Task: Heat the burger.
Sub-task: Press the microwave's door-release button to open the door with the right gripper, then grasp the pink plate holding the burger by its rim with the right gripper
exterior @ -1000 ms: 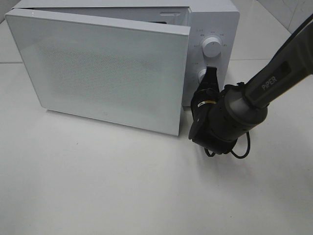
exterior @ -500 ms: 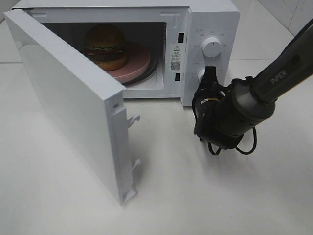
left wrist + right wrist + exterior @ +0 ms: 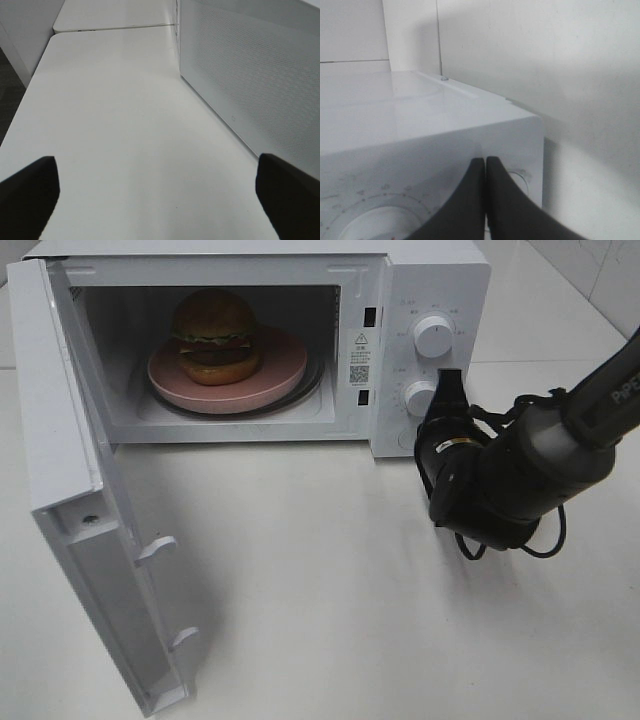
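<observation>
So from the high camera: the microwave [image 3: 440,280] sits at the far side of the tabletop [image 3: 330,590] with its door [image 3: 70,490] hanging wide open to the left. The burger [image 3: 215,335] is inside the oven, sitting on a pink plate [image 3: 275,380]. Over on the right, the right pincer [image 3: 447,390] points at the control panel, tips right by the lower knob [image 3: 417,398], below the upper knob [image 3: 433,337]. Can't tell from here if it's actually touching.

Left wrist cam: the left pincer [image 3: 160,200] is spread wide apart with nothing in it, just bare tabletop between the tips, and the door's dotted outer face [image 3: 250,85] is off to one side.

Right wrist cam: the right pincer [image 3: 486,200] has its two fingers pressed together, holding nothing, right up close to the microwave's white front, with a ticked dial [image 3: 365,227] beside them.
</observation>
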Controlling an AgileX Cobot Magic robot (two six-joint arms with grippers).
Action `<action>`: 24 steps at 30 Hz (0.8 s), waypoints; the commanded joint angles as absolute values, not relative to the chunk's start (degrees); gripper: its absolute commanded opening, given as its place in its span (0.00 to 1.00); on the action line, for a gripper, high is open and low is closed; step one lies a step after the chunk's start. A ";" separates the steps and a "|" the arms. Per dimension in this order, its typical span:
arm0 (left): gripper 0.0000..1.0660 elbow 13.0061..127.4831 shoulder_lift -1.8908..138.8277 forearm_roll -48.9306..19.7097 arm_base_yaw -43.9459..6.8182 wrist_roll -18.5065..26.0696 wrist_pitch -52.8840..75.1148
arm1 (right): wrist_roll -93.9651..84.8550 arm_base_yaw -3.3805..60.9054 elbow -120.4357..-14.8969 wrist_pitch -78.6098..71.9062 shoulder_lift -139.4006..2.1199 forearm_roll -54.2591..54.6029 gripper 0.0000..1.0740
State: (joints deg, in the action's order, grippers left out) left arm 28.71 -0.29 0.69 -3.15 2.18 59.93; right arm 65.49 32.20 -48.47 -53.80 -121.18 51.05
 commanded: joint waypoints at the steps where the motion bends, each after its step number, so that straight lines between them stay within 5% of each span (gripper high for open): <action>1: 0.94 28.53 -1.49 0.57 -2.92 2.18 59.47 | 61.48 32.43 -44.92 -50.59 -118.03 49.73 0.00; 13: 0.94 28.53 -1.49 0.57 -2.92 2.18 59.47 | 46.58 32.43 -39.19 -38.45 -110.52 44.98 0.01; 24: 0.94 28.53 -1.49 0.57 -2.92 2.18 59.47 | 6.59 32.43 -39.19 -18.45 -99.98 44.98 0.04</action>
State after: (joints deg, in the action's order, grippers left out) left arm 28.71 -0.29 0.69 -3.15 2.18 59.93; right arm 14.04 32.37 -39.08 -21.66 -101.53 45.55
